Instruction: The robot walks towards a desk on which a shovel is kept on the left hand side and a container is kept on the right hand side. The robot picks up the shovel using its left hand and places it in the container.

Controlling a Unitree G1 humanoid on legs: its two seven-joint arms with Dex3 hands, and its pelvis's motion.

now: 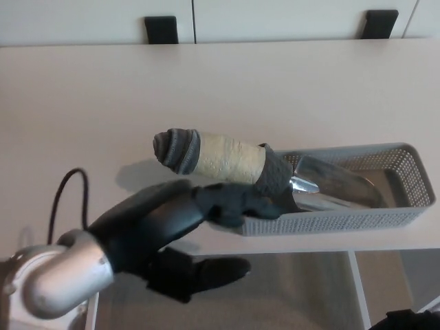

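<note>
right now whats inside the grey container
The shovel: its metal blade lies inside the grey container, and its handle sticks out over the left end. The left hand covers that near corner.

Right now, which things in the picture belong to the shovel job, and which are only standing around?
Belong to the job:
- shovel, blade in the container, handle sticking out over its left end
- container, grey mesh
- left hand, open, off the shovel
- desk

Only around:
- two black objects behind the desk's far edge
</note>
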